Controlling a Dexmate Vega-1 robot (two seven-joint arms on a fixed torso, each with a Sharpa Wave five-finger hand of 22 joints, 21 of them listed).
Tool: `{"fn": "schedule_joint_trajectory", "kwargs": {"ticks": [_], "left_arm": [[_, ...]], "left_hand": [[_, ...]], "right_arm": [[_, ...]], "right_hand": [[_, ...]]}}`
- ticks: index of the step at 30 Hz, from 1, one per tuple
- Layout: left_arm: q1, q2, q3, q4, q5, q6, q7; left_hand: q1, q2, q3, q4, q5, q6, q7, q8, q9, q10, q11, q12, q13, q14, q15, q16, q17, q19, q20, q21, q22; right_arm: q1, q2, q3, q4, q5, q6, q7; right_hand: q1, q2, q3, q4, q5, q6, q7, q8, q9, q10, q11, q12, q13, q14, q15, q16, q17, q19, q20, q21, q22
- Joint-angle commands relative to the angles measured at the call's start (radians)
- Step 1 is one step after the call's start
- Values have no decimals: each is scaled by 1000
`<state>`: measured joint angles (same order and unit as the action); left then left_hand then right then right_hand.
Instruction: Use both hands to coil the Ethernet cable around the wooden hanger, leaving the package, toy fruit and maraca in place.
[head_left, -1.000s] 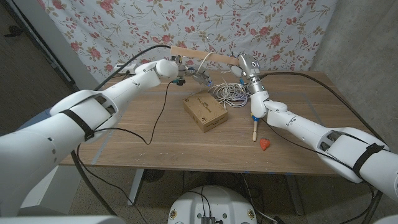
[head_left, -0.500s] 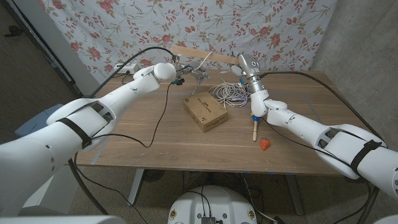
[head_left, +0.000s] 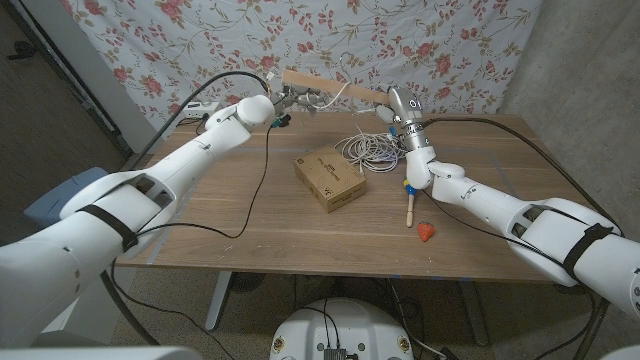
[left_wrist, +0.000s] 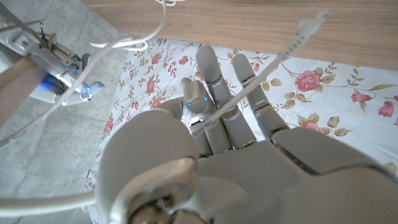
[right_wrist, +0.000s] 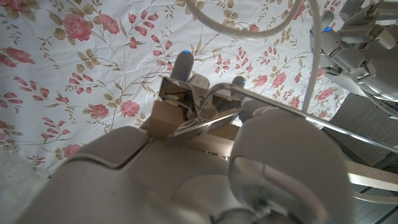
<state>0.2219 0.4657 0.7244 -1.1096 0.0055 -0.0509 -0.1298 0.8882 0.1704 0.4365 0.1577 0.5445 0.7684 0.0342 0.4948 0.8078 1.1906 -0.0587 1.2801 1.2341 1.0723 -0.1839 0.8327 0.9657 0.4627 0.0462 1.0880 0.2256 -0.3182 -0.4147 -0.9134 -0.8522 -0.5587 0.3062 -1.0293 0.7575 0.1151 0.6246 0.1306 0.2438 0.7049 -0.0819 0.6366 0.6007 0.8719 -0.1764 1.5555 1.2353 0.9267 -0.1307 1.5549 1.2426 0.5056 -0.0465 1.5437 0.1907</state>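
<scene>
My right hand (head_left: 388, 110) grips the right end of the wooden hanger (head_left: 330, 86) and holds it in the air above the table's far side. In the right wrist view the hanger (right_wrist: 163, 115) and its metal hook (right_wrist: 208, 102) sit in that hand's fingers. My left hand (head_left: 287, 102) is up by the hanger's left end. There it pinches the white Ethernet cable (left_wrist: 249, 84), whose plug (left_wrist: 311, 25) sticks out past the fingers. A strand runs from the hanger down to the loose coil (head_left: 365, 150) lying on the table.
The cardboard package (head_left: 330, 180) lies mid-table, in front of the coil. The maraca (head_left: 409, 198) and the red toy fruit (head_left: 427, 232) lie to the right of it, under my right forearm. A black cable (head_left: 255, 190) trails over the table's left half.
My left hand has drawn back up and to the left, from under the hanger's middle to its left end. The hanger's left end has risen slightly. My right hand has hardly moved.
</scene>
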Motion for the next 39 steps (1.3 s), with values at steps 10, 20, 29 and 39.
{"fn": "schedule_joint_trajectory", "kwargs": {"ticks": [10,20,29,39], "left_arm": [[-14,4,-98,-55,-199,10,-39],[-98,17,-63,-87,-177,79,-110],[-123,14,-71,-136,-195,137,-118],[-128,-24,-92,-176,-266,117,-139]], "left_hand": [[3,-9,9,3,5,66,88,255,76,-2,-10,38,-9,14,-10,18,42,13,1,23,-1],[18,-5,43,-3,9,62,109,265,83,19,-7,32,-39,53,-7,24,59,50,9,59,13],[20,-7,97,4,-1,49,127,265,76,66,-3,18,-47,113,-3,33,79,121,-21,106,38],[13,-5,149,-5,-45,35,138,285,96,77,16,74,-17,214,4,-33,-66,139,-35,140,40]], "right_arm": [[22,18,-48,114,-59,-12,-88],[76,87,-79,284,-124,2,-88],[129,145,-190,431,-87,-3,-88],[163,171,-298,469,20,-46,-33]], "right_hand": [[-67,63,10,3,6,-7,-1,12,2,-14,1,3,0,-11,-78,7,2,-12,-109,-7,-1],[-69,63,11,4,7,-9,-2,14,1,-14,-2,3,0,-14,-79,7,2,-12,-110,-7,-1],[-71,63,11,4,7,-8,-3,15,-2,-15,-2,3,0,-16,-79,7,2,-13,-111,-8,-1],[-73,63,11,5,7,-10,-4,17,-3,-16,-3,3,0,-17,-79,7,2,-14,-110,-8,-1]]}}
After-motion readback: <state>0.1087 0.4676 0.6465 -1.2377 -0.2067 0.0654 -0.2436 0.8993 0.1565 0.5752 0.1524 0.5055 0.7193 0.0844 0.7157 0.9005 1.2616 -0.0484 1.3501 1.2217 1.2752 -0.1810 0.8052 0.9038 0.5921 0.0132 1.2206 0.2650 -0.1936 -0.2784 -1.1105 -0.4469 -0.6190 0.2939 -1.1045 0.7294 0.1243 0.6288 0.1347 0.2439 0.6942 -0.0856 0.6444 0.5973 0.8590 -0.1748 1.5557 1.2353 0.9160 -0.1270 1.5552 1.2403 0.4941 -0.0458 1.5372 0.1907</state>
